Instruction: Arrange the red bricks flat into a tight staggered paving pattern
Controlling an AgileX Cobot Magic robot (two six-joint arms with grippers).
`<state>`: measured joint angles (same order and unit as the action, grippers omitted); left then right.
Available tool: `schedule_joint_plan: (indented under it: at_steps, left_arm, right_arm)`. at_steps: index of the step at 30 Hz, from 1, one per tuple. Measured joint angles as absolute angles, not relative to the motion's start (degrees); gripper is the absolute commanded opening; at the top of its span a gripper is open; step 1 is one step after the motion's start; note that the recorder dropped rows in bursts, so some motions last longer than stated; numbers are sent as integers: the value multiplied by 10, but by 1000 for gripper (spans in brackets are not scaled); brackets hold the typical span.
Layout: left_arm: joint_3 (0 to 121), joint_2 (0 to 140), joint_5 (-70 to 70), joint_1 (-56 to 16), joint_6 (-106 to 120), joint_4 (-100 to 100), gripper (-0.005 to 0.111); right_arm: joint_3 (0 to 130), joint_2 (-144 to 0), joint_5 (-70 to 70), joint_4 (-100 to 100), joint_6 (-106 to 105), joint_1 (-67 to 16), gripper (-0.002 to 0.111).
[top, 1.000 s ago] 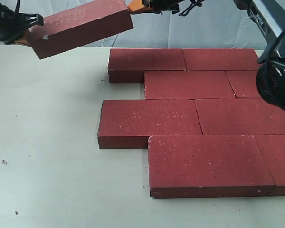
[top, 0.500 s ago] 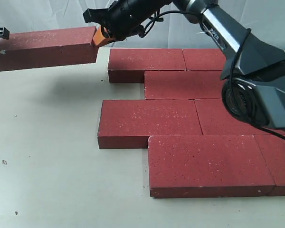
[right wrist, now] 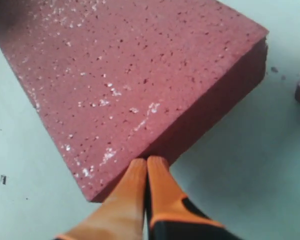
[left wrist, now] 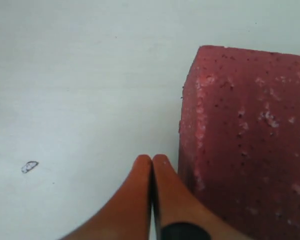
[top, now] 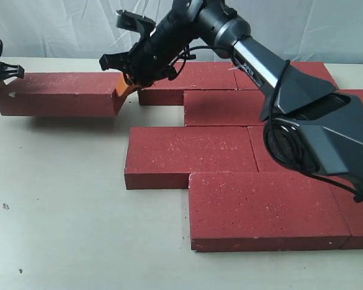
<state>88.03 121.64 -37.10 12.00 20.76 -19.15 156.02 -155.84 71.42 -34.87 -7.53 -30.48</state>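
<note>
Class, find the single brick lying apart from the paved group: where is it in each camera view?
Exterior view: the single brick lies far left, beyond the paved rows.
Left wrist view: one corner, beside the shut left end effector.
Right wrist view: its broad face, just past the shut right end effector.
Shared landmark: the pale table beneath.

The tilted brick (top: 60,93) has dropped leftward — now level, near the table (top: 66,211).

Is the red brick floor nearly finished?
Nearly. The paved patch already sits flat, tight and staggered in four rows. One loose brick is held end to end between the left gripper and right gripper, jaws shut. It likely needs sliding against the patch.
</note>
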Motion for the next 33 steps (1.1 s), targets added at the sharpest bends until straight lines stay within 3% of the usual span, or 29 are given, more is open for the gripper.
schedule_joint_plan:
  at_steps: [17,33]
  left_arm:
    - [880,1259,-368,120,208,-193,0]
    - [880,1259,-348,118,216,-182,0]
  right_arm:
    - [1549,-1602,711,-328,-25,-310,-1]
    - [1549,-1536,700,-252,31,-276,-1]
